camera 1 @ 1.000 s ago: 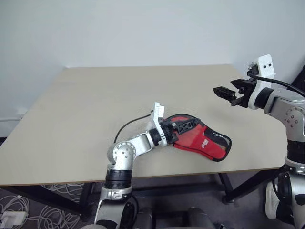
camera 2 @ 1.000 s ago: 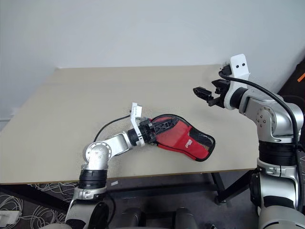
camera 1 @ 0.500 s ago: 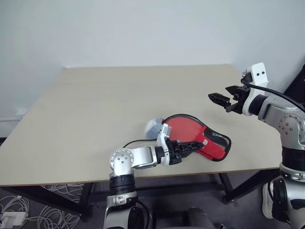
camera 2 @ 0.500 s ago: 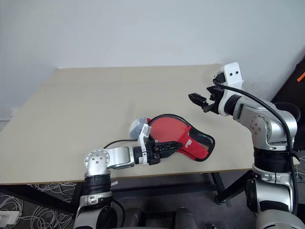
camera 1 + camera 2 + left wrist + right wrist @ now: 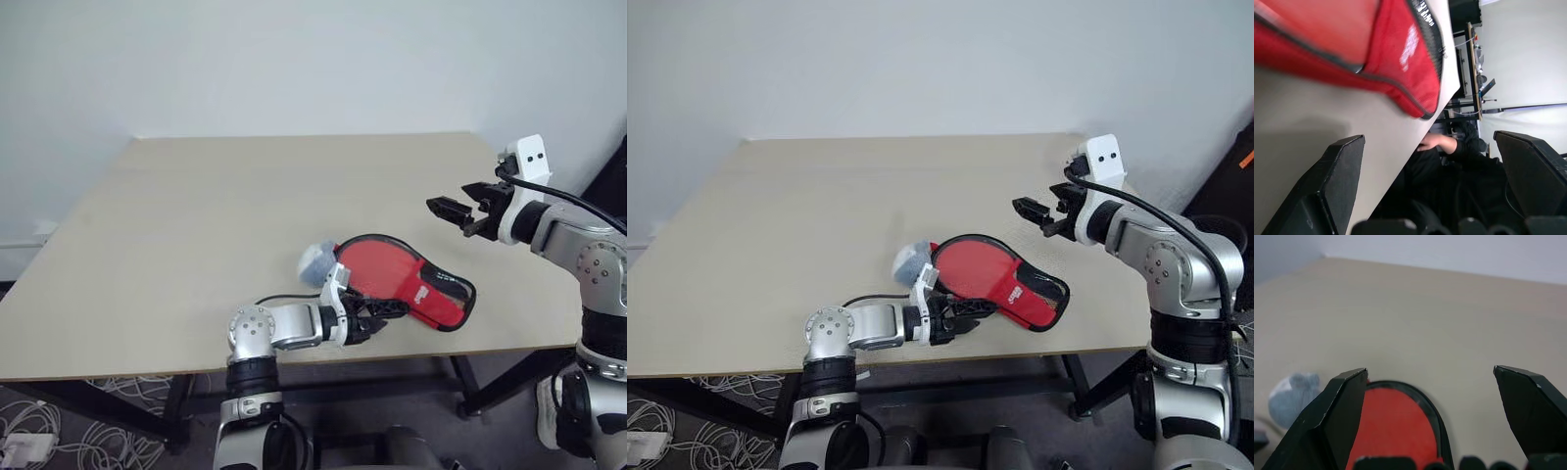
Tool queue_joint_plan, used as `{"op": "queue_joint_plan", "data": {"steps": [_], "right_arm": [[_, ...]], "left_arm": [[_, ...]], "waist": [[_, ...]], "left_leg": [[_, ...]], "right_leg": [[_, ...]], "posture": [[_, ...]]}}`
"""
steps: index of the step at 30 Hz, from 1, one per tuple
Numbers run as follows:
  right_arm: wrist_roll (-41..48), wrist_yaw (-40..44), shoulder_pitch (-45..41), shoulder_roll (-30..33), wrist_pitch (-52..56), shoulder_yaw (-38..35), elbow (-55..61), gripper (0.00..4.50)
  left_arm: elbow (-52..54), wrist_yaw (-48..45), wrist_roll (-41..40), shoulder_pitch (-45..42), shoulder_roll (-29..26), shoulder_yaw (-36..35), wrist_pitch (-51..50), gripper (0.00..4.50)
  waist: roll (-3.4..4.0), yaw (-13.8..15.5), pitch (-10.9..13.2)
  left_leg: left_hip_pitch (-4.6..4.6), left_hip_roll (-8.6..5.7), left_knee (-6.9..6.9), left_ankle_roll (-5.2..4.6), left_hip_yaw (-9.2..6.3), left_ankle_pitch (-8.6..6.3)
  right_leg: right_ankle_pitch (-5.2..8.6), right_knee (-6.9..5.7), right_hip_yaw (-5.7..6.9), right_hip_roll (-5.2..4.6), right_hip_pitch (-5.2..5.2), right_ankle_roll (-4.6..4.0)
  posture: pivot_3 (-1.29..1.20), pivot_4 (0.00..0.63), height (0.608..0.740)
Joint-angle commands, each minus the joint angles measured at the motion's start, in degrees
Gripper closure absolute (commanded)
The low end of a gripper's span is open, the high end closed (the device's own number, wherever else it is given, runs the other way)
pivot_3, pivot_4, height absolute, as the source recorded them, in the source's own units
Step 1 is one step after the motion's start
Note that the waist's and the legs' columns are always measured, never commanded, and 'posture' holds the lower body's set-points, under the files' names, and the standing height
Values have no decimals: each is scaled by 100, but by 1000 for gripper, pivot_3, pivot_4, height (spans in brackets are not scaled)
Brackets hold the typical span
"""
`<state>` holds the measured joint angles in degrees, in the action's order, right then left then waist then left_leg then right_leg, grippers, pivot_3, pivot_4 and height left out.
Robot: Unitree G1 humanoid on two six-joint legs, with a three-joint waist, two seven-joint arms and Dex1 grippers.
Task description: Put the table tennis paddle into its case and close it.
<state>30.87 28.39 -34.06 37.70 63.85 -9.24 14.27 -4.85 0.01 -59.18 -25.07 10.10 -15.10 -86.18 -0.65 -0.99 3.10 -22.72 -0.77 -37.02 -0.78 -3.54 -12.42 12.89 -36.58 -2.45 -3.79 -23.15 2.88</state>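
Observation:
The red case [image 5: 423, 291] lies near the table's front edge, with a white logo patch and black lining at its right end. Its round end [image 5: 367, 262] shows a smooth red face inside a black rim. I cannot tell whether that face is the table tennis paddle or the case's own panel. My left gripper [image 5: 378, 315] is open and empty, low at the case's near side [image 5: 1410, 63]. My right gripper [image 5: 446, 209] hovers open above the table, behind and right of the case, looking down on the round end [image 5: 1396, 431].
A grey crumpled lump [image 5: 316, 262] rests against the case's round end. The tan table [image 5: 196, 215] stretches bare to the left and back, and its front edge runs just under my left gripper. A person in dark clothes [image 5: 1449, 147] is beyond the table edge.
My left gripper has moved off the case's round end, down and back to its near side, uncovering the grey lump. The right gripper has sunk slightly.

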Motion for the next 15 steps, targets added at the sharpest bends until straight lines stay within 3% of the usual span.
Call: {"op": "queue_joint_plan", "data": {"steps": [1, 5, 11, 15], "right_arm": [[-76, 579, 736, 834, -87, 296, 680, 44], [-60, 1133, 1595, 1464, -383, 687, 1311, 44], [-309, 1310, 2165, 1681, -820, 1021, 1733, 44], [-570, 1304, 2381, 1727, -1066, 1330, 1881, 44]], "left_arm": [[1203, -1422, 208, -278, -915, 709, 871, 0], [2003, -2812, 872, -347, -2208, 1436, 2131, 0], [2267, -3834, 1866, -309, -3338, 1854, 3591, 0], [2139, -4106, 2370, -341, -3793, 1812, 4349, 0]], "waist": [[-4, 7, 2], [15, -68, -6], [-1, -21, -2], [-7, -16, 1]], "left_leg": [[0, -1, 1, 0, 0, 0], [12, 9, 14, 10, 14, -4], [6, 8, 4, 8, 13, -6], [4, 9, 2, 8, 13, -6]], "right_leg": [[1, 2, 0, -1, 0, 0], [1, -2, -13, 5, -10, -7], [4, 6, -10, 2, -7, -3], [4, 6, -9, 0, -6, -2]], "posture": [[0, 0, 740], [0, 0, 740], [0, 0, 740], [0, 0, 740]]}}
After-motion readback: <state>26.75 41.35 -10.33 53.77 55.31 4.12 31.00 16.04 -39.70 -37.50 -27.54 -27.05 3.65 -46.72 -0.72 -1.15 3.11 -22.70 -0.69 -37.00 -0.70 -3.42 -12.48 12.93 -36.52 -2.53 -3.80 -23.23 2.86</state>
